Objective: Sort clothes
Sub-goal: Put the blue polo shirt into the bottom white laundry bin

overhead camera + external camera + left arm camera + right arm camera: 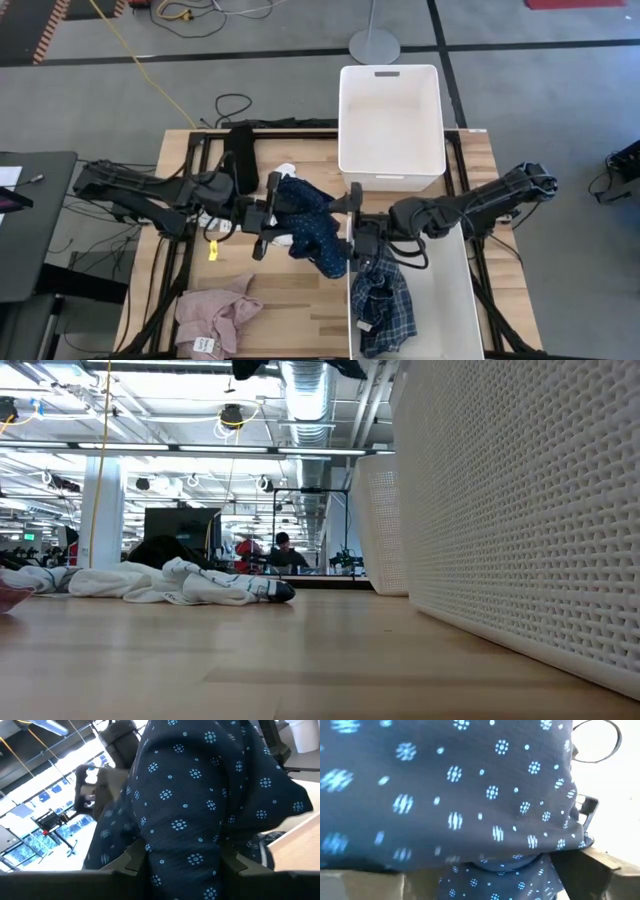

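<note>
The navy dotted piece (312, 228) hangs bunched above the table's middle, between my two grippers. My left gripper (274, 212) comes level from the table's left and is shut on it. My right gripper (352, 234) comes from the right and stands open, its fingers wide apart with the dotted cloth (485, 795) across them. The blue plaid shirt (382, 308) lies in the near right bin (452, 300). The pink piece (215, 316) lies at the table's near left. White socks (190, 584) and a black piece (240, 156) lie at the far left. My left gripper pinches a thick bunch of the navy dotted piece (186, 865) between its two fingers (134, 861), several layers gathered. The fingers come level from the table's left. The cloth is lifted clear of the table and hangs slack beyond and below the fingers. My right gripper has the dotted cloth between and in front of its spread fingers (600, 865); whether the cloth touches them I cannot tell.
A second white bin (390, 122) stands at the far middle of the table, its perforated wall (520, 510) farther off in the low view. A yellow tag (213, 250) lies near the left arm. Bare wood shows at the near middle.
</note>
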Controlling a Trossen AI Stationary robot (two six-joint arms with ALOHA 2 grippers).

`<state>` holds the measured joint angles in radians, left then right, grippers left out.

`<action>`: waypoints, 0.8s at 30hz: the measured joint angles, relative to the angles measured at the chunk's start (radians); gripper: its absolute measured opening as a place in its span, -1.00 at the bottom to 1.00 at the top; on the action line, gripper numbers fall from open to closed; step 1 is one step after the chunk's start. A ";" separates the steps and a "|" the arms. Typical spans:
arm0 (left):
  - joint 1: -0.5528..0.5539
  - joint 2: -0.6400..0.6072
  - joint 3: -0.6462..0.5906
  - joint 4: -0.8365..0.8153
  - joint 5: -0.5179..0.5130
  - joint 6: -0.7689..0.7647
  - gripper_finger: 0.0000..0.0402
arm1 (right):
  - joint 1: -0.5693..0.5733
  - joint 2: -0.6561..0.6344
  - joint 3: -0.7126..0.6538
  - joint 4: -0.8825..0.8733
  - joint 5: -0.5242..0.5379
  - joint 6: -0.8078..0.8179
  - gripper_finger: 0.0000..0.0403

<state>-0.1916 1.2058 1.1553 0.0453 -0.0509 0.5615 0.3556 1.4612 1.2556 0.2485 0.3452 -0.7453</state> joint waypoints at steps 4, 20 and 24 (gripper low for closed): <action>0.014 0.001 0.000 -0.004 0.019 -0.016 -0.39 | 0.024 0.000 0.000 0.027 0.005 -0.024 0.84; 0.025 0.117 0.000 0.104 0.076 -0.044 -0.28 | 0.017 -0.001 0.000 0.031 -0.030 -0.014 0.65; 0.026 0.119 0.000 0.106 0.081 -0.085 -0.10 | 0.017 -0.001 0.000 0.031 -0.035 -0.012 0.37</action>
<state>-0.1658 1.3247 1.1552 0.1516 0.0303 0.4767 0.3729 1.4601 1.2556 0.2790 0.3106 -0.7570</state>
